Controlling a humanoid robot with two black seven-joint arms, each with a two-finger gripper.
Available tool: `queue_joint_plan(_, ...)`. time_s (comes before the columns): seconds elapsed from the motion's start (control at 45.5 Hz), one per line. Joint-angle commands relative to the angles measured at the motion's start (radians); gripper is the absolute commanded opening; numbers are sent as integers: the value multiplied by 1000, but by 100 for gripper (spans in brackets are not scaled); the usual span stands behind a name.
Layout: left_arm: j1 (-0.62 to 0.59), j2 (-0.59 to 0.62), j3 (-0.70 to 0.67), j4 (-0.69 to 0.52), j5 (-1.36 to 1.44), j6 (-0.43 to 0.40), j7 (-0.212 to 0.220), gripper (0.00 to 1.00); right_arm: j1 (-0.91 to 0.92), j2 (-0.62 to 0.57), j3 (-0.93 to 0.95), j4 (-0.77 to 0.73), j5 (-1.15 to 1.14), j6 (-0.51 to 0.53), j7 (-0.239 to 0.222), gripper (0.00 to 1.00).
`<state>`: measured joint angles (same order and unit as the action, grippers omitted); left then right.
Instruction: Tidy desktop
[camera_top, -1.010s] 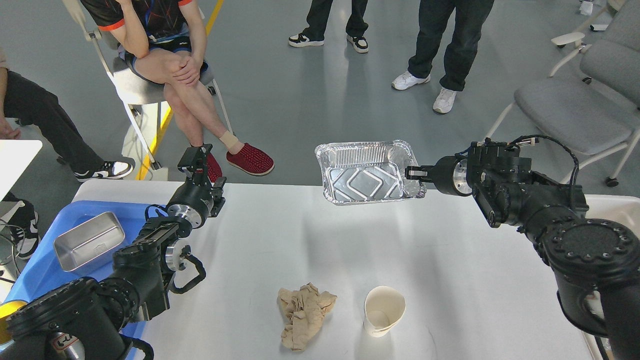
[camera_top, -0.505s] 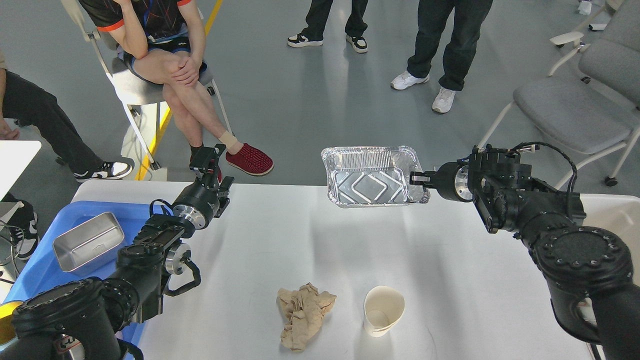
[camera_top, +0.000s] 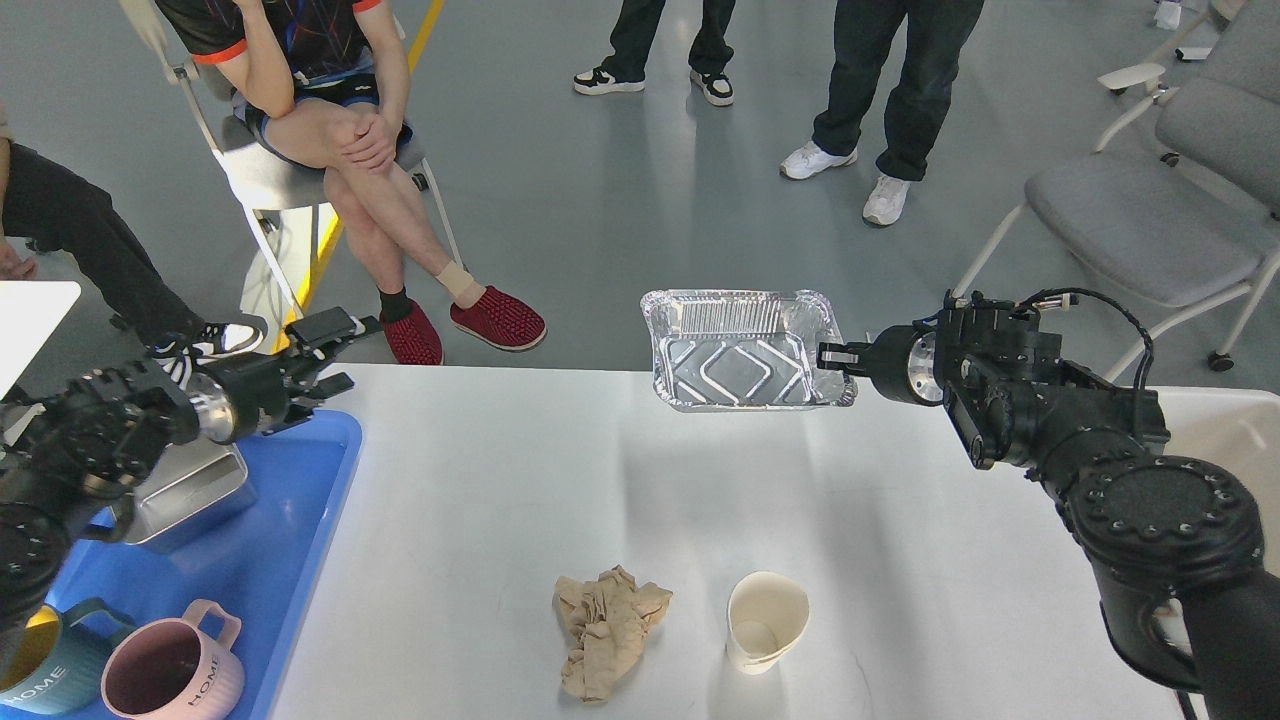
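A foil tray (camera_top: 742, 350) is pinched by its rim in the right hand (camera_top: 832, 356), held clear above the tabletop (camera_top: 640, 500) presumably for disposal, while the left hand (camera_top: 325, 350), fingers parted and empty, is swinging left over the blue tray (camera_top: 290, 520).

"HOME" on the pink mug (camera_top: 172, 676), "HOME" on the teal mug (camera_top: 48, 680)

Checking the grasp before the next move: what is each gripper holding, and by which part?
The right gripper pinches the foil tray by its right rim. The left gripper holds nothing.
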<state>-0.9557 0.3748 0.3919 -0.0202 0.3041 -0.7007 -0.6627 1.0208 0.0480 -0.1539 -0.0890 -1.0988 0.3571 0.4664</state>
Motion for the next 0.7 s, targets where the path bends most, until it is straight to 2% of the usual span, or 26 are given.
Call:
queue_joint_plan(0.0, -112, 179, 81, -9, 73, -158, -51, 96, -1, 10, 4, 0, 0, -4, 0, 0)
queue_joint_plan(0.088, -185, 291, 84, -36, 144, -259, -77, 96, -1, 21, 5, 0, 0, -12, -2, 0)
queue_joint_plan(0.154, -230, 377, 82, -96, 226, -259, -84, 96, -1, 29, 7, -1, 0, -13, -2, 0)
queue_joint_plan(0.285, -345, 591, 79, -361, 397, -253, -83, 96, -1, 36, 7, 0, 2, -15, -2, 0)
queue_joint_plan(0.307, -345, 592, 79, -362, 397, -253, -83, 96, -1, 36, 7, 0, 2, -15, -2, 0)
queue_joint_plan(0.329, -404, 718, 71, -547, 524, -187, -83, 96, -1, 38, 7, -1, 1, -17, -3, 0)
queue_joint_plan(0.461, -489, 921, 65, -884, 748, -80, -72, 96, -1, 46, 8, -1, 2, -18, -3, 0)
queue_joint_plan(0.505, -521, 990, 67, -993, 806, -62, -57, 96, 1, 53, 8, -1, 2, -18, -3, 0)
queue_joint_plan(0.593, -534, 1046, 65, -1046, 848, -59, -20, 96, 1, 55, 7, -1, 7, -18, -3, 0)
queue_joint_plan(0.681, -563, 1056, 55, -1044, 848, -69, -14, 96, 1, 55, 7, -1, 14, -18, -2, 0)
